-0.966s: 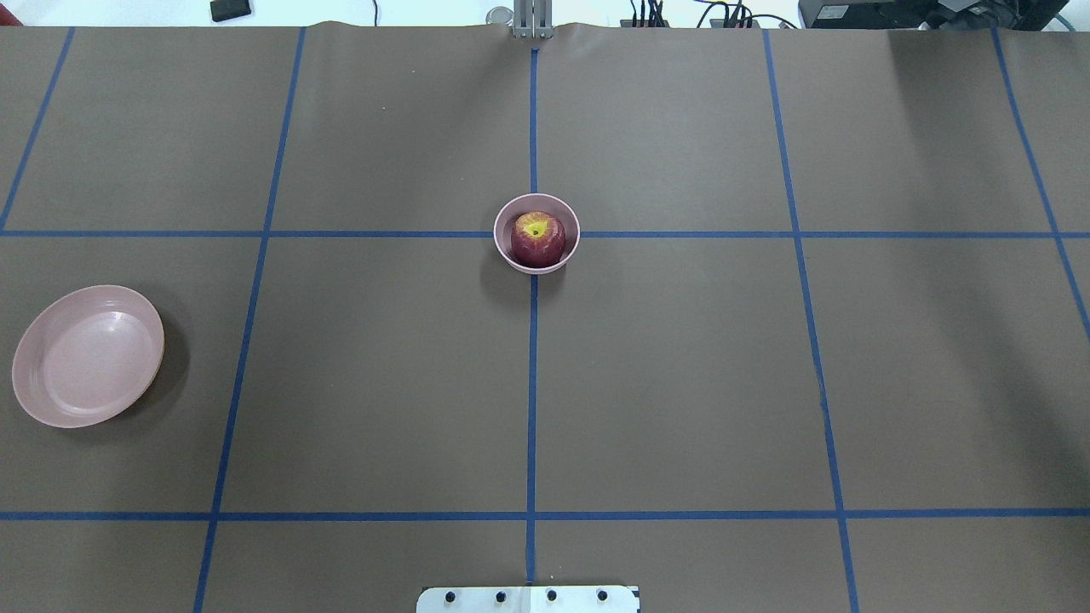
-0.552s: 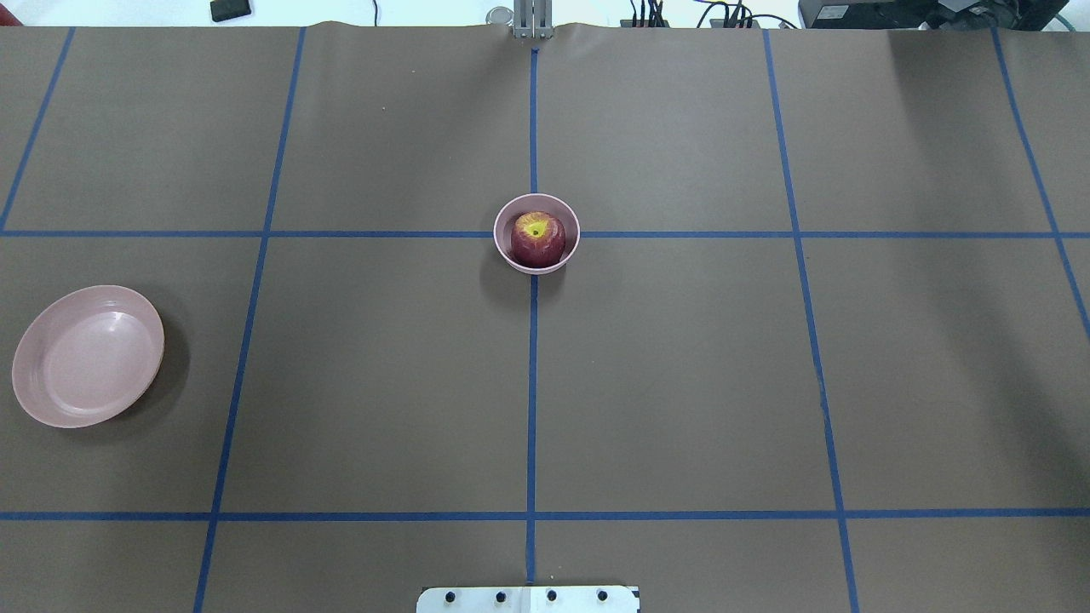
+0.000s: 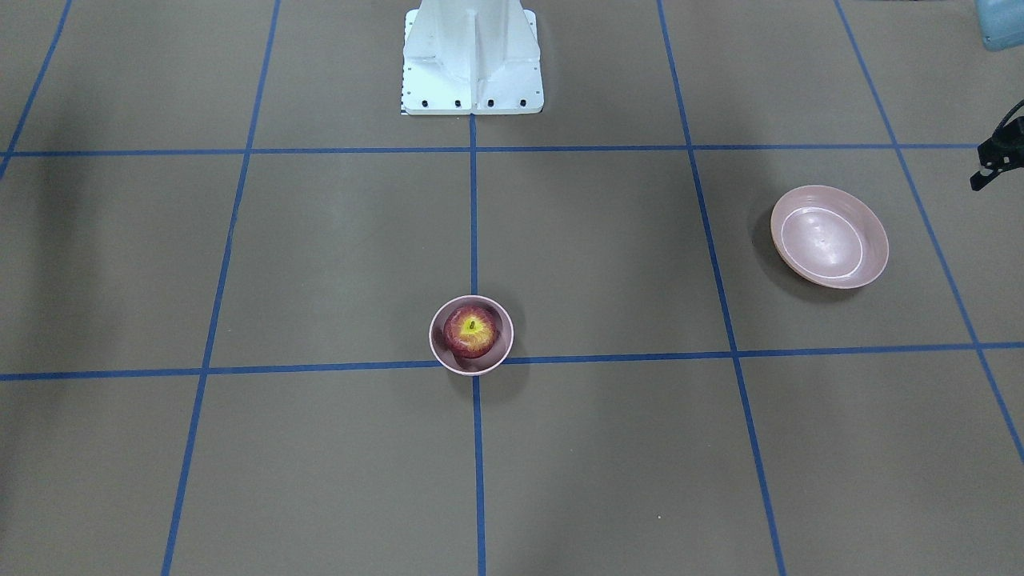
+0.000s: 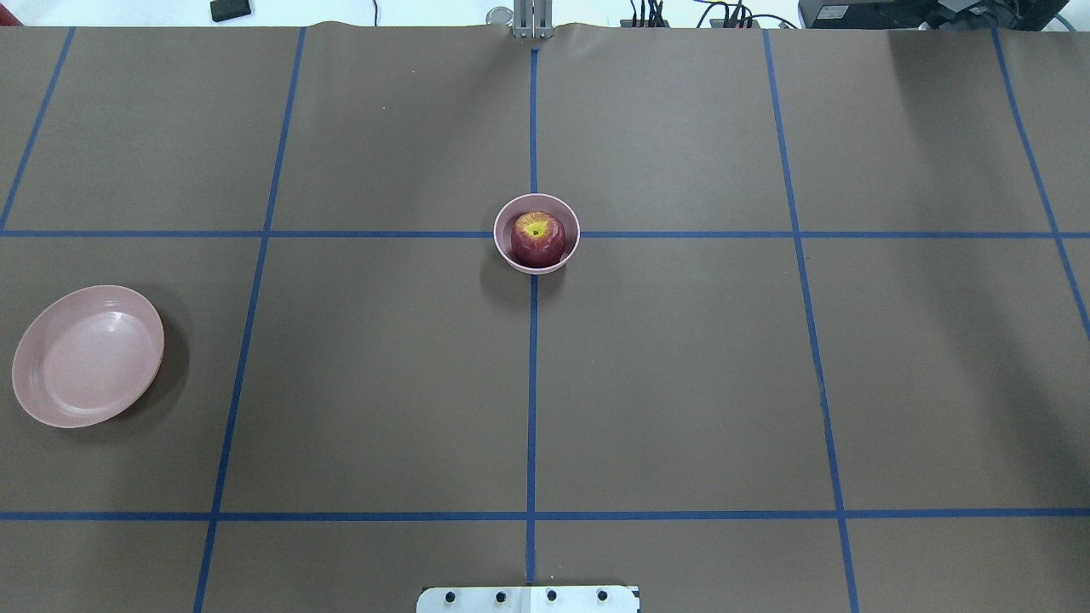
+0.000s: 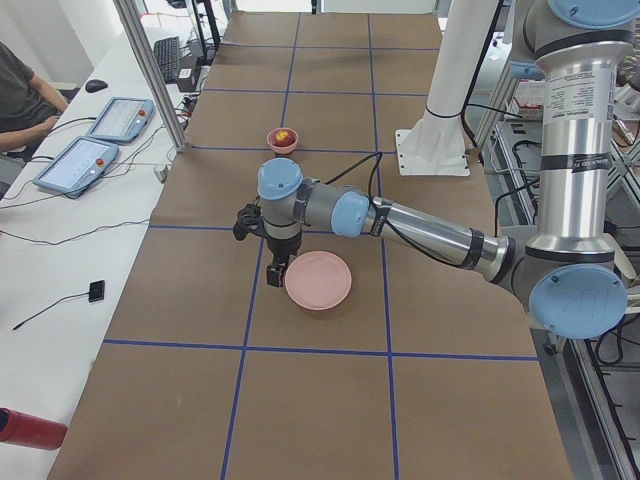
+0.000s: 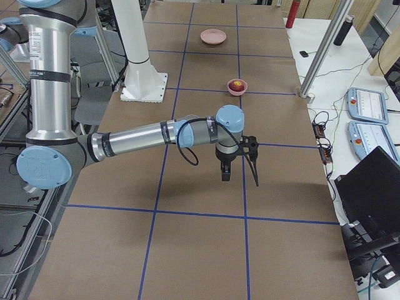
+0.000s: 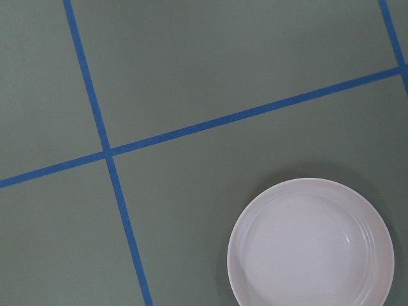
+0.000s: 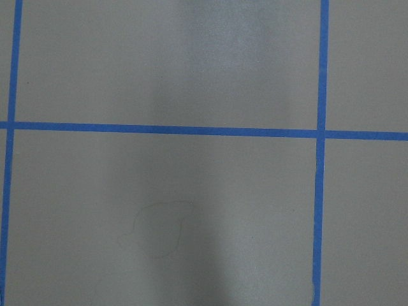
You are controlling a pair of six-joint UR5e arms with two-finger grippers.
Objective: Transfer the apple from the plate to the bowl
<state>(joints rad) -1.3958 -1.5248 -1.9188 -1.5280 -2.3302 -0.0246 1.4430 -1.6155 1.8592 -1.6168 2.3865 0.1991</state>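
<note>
The apple (image 4: 537, 238) sits in the bowl (image 4: 569, 252) at mid-table, well apart from every edge, so the likeliest harm is a stray sweep tipping that small bowl. The left gripper (image 5: 277, 272) hangs near the plate (image 4: 85, 358) by the left edge and could clip its rim on a low pass. The right gripper (image 6: 225, 172) hovers toward the right edge, its jaws open, and I cannot tell the left one's jaw state.

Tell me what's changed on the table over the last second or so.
Nothing has visibly changed in the overhead view. The apple sits in the bowl at the centre of the table, and the plate lies empty far to the left, just as before.
</note>
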